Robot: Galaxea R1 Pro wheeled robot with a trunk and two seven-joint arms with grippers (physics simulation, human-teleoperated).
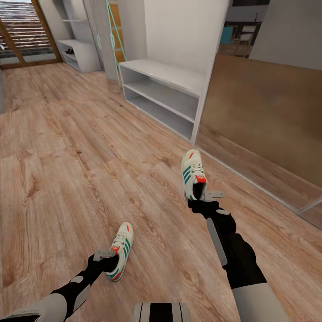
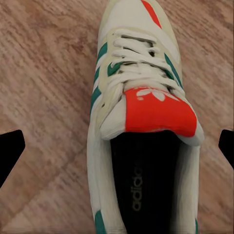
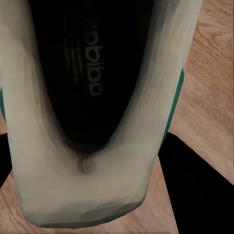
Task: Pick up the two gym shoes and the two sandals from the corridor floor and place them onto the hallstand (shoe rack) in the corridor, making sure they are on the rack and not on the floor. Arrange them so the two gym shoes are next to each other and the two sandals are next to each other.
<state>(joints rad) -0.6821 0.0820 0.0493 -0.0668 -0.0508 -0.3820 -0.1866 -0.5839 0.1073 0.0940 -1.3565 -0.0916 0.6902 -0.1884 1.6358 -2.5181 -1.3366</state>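
One cream-white gym shoe with green stripes lies on the wood-plank corridor floor [image 1: 67, 147]; the other is held in my right gripper. My left gripper [image 1: 108, 258] is at the heel of the near gym shoe [image 1: 120, 251]. In the left wrist view that shoe [image 2: 141, 97] lies between the left gripper's [image 2: 117, 146] wide-apart fingertips [image 2: 9, 148], which stand clear of its sides, so it is open. My right gripper [image 1: 202, 197] is at the heel of the farther gym shoe [image 1: 192, 172]. In the right wrist view its fingers [image 3: 200, 190] press against the heel [image 3: 87, 195]. The hallstand [image 1: 82, 53] stands far off at the back left. The sandals are on it.
A low white two-level bench [image 1: 165, 89] stands against the wall just ahead of the right shoe. A long brown panel [image 1: 268, 116] with a floor rail runs along the right. A slatted door [image 1: 22, 31] closes the corridor's far left end.
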